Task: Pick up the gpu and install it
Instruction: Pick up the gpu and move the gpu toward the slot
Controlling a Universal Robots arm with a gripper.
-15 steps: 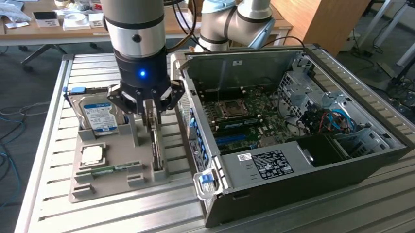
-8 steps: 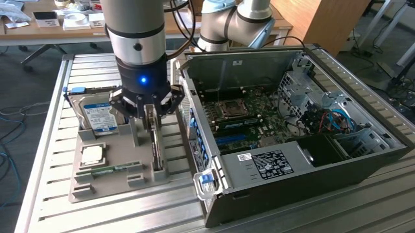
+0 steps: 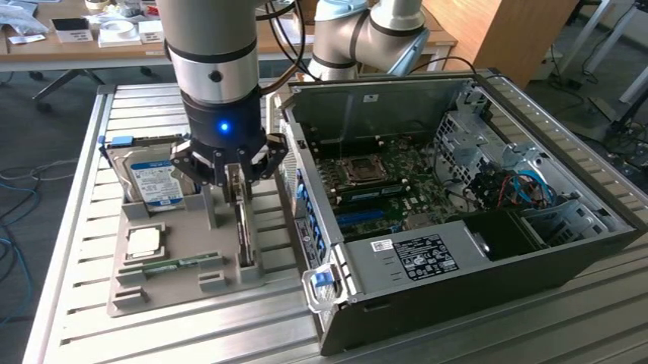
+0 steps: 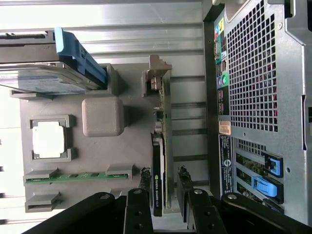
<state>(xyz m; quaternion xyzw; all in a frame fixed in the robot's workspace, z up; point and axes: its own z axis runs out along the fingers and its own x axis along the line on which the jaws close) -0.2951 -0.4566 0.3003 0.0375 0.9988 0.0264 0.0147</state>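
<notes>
Grey fixture tray (image 3: 172,292) sits on the slotted aluminium table (image 3: 486,334), just beside the open PC case (image 3: 567,250). Tray contents:
- hard drive (image 3: 152,178) with blue-white label, propped in its cradle, blue carrier tab (image 4: 80,53) on it
- CPU (image 3: 144,241) flat in a square pocket
- green memory stick (image 3: 172,265) in its narrow slot
- gpu (image 3: 244,227) standing on its long edge in the slot on the case side

Case contents:
- motherboard (image 3: 385,182) with the CPU socket (image 3: 363,168)
- grey power supply (image 3: 426,254) with a black label
- blue cables (image 3: 526,186) near the drive bays

The wrist view shows the case's perforated rear panel (image 4: 253,73) and blue slot latches (image 4: 265,185).

The gpu (image 4: 158,165) is a thin dark board. There's a black block with white lettering on the end by the memory stick and a pale metal bracket (image 4: 156,73) at the end by the hard drive.

My gripper (image 3: 238,178) is right over that card. In the wrist view the gripper (image 4: 163,178) is spread, with my fingers (image 4: 138,207) straddling the gpu, one on each face (a sliver of gap visible on both sides, so not clamped). The card is seated in the tray, not lifted.
</notes>
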